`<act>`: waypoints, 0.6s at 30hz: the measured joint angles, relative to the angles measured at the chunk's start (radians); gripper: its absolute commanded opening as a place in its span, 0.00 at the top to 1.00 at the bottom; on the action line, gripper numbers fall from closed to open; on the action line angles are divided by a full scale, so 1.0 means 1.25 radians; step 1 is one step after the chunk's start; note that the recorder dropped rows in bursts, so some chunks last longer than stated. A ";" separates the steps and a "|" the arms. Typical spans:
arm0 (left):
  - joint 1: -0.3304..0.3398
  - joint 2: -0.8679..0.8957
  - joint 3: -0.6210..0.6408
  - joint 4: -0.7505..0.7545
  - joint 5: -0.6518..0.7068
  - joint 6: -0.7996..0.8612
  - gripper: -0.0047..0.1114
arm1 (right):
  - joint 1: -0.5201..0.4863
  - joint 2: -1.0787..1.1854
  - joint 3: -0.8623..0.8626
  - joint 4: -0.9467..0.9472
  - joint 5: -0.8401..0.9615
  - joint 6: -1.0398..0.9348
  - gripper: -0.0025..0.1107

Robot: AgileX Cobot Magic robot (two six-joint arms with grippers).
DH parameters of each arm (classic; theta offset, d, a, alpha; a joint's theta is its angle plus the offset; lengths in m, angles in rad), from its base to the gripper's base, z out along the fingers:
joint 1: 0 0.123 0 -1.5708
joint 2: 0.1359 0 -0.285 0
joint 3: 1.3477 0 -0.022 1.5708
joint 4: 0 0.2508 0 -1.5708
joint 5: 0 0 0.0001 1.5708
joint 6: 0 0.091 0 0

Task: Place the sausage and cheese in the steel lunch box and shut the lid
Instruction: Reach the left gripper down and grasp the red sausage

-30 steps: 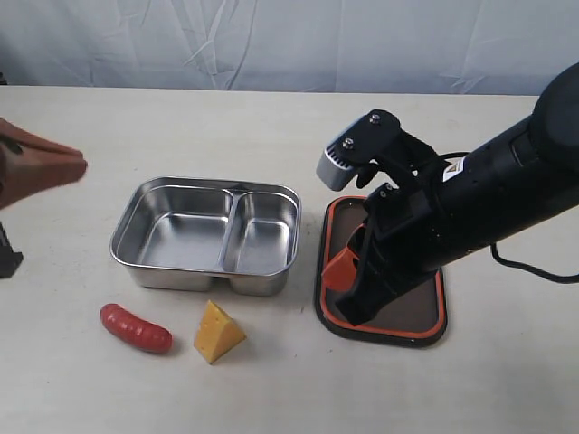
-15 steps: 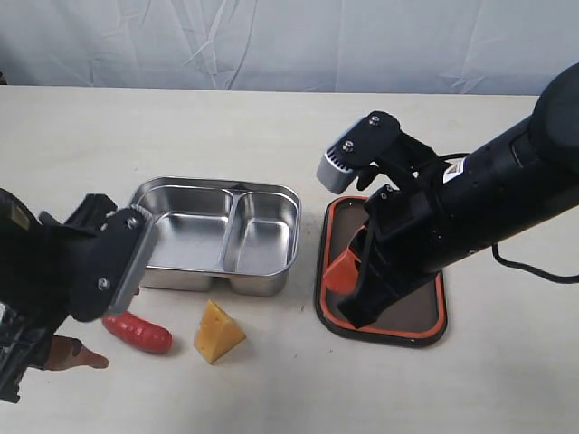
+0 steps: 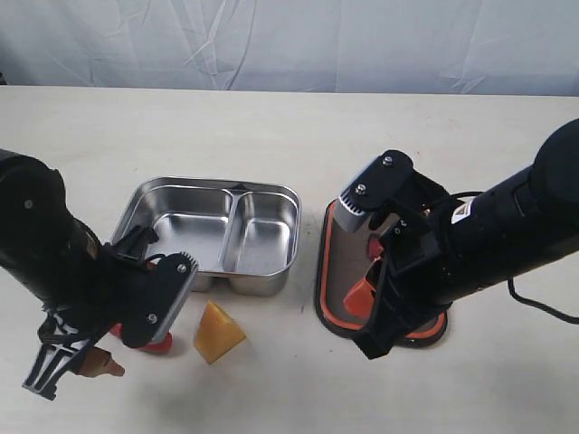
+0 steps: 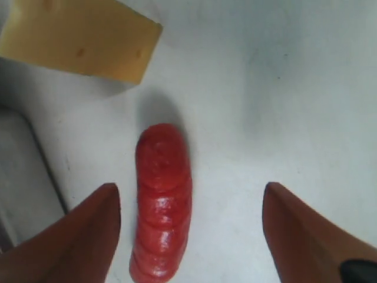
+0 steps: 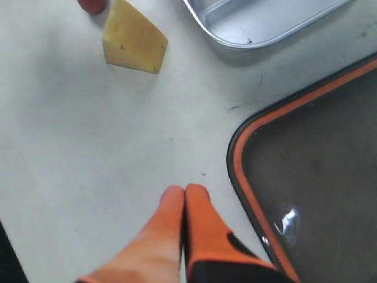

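Sausage (image 4: 162, 200), lower left, now lies between the tips of our left gripper (image 4: 189, 197), which just swung in spread wide; grasping looks next. Our right gripper (image 5: 185, 194), pinched together and empty, hovers by the lid (image 5: 318, 177).

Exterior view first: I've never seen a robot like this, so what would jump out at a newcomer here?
An empty, shiny steel lunch box gleams in the middle of the pale table. The left gripper hangs open over a glossy red sausage, with a yellow cheese wedge beside it on the near side of the box. The right gripper, shut and orange-tipped, hovers by the edge of the dark, orange-rimmed lid lying right of the box.
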State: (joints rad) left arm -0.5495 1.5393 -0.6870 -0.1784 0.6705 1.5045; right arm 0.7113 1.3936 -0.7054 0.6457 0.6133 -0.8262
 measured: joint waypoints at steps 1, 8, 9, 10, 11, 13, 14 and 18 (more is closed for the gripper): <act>0.000 0.009 0.000 0.000 -0.015 0.000 0.40 | 0.000 0.000 0.005 0.000 -0.006 0.000 0.99; 0.000 0.064 -0.002 0.036 -0.048 0.000 0.41 | 0.000 0.000 0.014 0.000 -0.011 0.000 0.99; 0.000 0.071 -0.002 0.042 -0.050 0.000 0.43 | 0.000 0.000 0.014 0.000 -0.011 0.000 0.99; 0.000 0.079 -0.002 0.046 -0.052 0.000 0.46 | 0.000 0.000 0.014 0.000 -0.011 0.000 0.99; 0.000 0.084 -0.002 0.047 -0.053 0.000 0.49 | 0.000 0.000 0.014 0.000 -0.011 0.000 0.99; 0.000 0.093 -0.002 0.050 -0.060 0.000 0.56 | 0.000 0.000 0.014 0.000 -0.011 0.000 0.99; 0.000 0.095 -0.002 0.050 -0.066 0.000 0.61 | 0.000 0.000 0.014 0.000 -0.011 0.000 0.99; 0.000 0.100 -0.002 0.051 -0.080 0.000 0.80 | 0.000 0.000 0.014 0.000 -0.011 0.000 0.99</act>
State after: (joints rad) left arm -0.5495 1.6641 -0.6891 -0.1149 0.5709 1.5045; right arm 0.7113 1.3936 -0.6875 0.6457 0.5997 -0.8262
